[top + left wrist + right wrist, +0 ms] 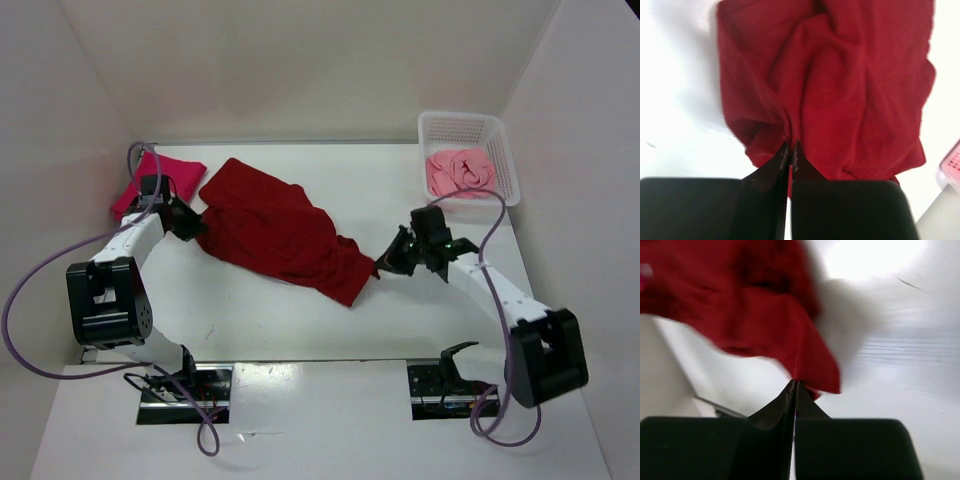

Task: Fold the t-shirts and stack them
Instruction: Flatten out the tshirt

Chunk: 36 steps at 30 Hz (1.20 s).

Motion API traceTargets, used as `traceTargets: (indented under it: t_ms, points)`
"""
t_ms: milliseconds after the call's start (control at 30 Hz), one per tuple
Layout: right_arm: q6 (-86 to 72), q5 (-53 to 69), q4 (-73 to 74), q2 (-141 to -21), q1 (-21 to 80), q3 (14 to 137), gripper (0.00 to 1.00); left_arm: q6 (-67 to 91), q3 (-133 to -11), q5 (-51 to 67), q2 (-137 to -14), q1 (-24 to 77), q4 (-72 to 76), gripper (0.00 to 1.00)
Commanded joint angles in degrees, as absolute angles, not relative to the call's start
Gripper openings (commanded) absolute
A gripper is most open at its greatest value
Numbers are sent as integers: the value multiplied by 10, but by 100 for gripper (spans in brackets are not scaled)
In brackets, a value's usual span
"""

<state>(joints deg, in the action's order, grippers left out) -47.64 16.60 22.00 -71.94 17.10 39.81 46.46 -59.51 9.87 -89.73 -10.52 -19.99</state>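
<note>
The dark crimson t-shirt [280,232] lies crumpled across the middle of the table, stretched between both grippers. My left gripper [197,226] is shut on its left edge; the left wrist view shows the cloth [840,85] pinched at the fingertips [790,145]. My right gripper [385,264] is shut on the shirt's right corner, seen in the right wrist view [805,360] held at the fingertips [795,383]. The magenta-red t-shirt [160,180] lies folded at the far left. The light pink t-shirt [460,170] is bunched in the white mesh basket [500,150].
The basket stands at the back right corner. White walls enclose the table on the left, back and right. Purple cables loop off both arms near the table's sides.
</note>
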Motion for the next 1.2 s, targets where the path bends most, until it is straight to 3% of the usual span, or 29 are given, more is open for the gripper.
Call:
traceTargets:
  t_ms: [0,200,267,400,467,600,633,733,767,833,933,967,1067,1167]
  points:
    - [-450,152,348,-629,196,497,0,452,-633,97,-872,-102,-196,0]
    - [-483,210,427,-621,365,448,0,436,-678,78,-889,-102,-220,0]
    - [-489,228,427,-634,419,425,5,436,-696,78,-898,-117,-233,0]
    - [-440,192,477,-674,477,486,67,431,-729,68,-919,-117,-238,0]
    - [-425,149,477,-674,472,492,73,425,-736,62,-919,-122,-243,0]
    - [-466,143,397,-616,355,413,71,425,-742,62,-925,-127,-243,0]
    - [-478,143,378,-608,339,394,59,425,-742,62,-925,-127,-249,0]
    - [-545,113,330,-602,329,353,40,420,-742,57,-925,-133,-249,0]
    - [-560,107,317,-602,329,339,30,420,-742,51,-925,-133,-254,0]
    - [-590,93,289,-602,329,307,24,414,-742,45,-930,-133,-254,0]
    - [-603,67,236,-619,323,289,27,414,-742,54,-930,-133,-247,0]
    - [-603,55,217,-635,316,289,40,414,-737,54,-930,-133,-239,0]
    - [-572,24,174,-684,287,333,59,419,-737,62,-941,-117,-239,0]
    - [-530,6,129,-720,266,357,61,419,-721,68,-941,-106,-234,0]
